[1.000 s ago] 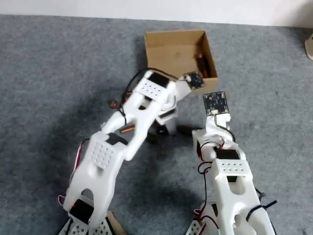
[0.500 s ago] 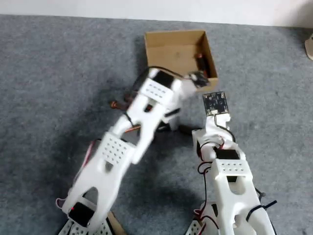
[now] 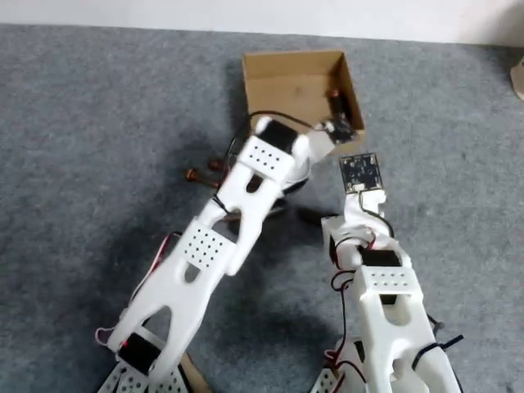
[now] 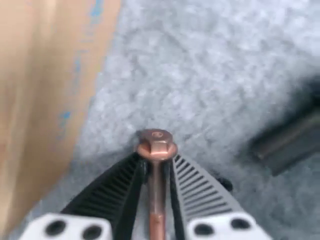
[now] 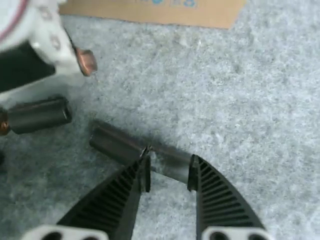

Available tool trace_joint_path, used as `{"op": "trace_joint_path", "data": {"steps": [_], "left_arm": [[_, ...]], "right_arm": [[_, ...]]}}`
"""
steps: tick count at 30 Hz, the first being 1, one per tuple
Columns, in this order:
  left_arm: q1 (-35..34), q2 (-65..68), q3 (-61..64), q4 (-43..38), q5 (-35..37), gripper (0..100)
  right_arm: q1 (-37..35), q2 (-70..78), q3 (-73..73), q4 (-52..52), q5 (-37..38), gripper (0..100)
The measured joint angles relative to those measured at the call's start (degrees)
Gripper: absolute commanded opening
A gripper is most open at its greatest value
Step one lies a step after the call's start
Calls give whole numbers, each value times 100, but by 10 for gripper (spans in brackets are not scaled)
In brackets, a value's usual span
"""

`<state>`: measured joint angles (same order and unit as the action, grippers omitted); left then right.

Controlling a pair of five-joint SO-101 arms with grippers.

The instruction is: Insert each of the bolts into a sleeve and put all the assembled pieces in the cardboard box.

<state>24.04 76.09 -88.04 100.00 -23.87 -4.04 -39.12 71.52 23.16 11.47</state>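
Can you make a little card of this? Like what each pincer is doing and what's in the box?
left pincer: shut on a copper bolt, next to the cardboard box
right pincer: open, just over a dark sleeve
dark sleeve: lying flat on the carpet
second sleeve: on the carpet close by
inside the box: one dark and copper piece by the right wall
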Motion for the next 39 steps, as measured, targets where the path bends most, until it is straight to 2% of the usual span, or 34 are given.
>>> {"op": "trace_joint_path", "data": {"steps": [7,15,19,24,29,39], "left_arm": [[-290,9,-88,70,35,5],[-308,9,-105,79,105,5],[-316,-114,-105,79,369,4],[-387,-668,-26,79,1029,4],[-387,-1354,923,79,1547,4],[-387,-3358,2980,79,2022,4]], "right_arm": [[0,0,0,0,0,132],[0,0,0,0,0,132],[0,0,0,0,0,132],[0,0,0,0,0,132],[-70,0,0,0,0,132],[-70,0,0,0,0,132]]}}
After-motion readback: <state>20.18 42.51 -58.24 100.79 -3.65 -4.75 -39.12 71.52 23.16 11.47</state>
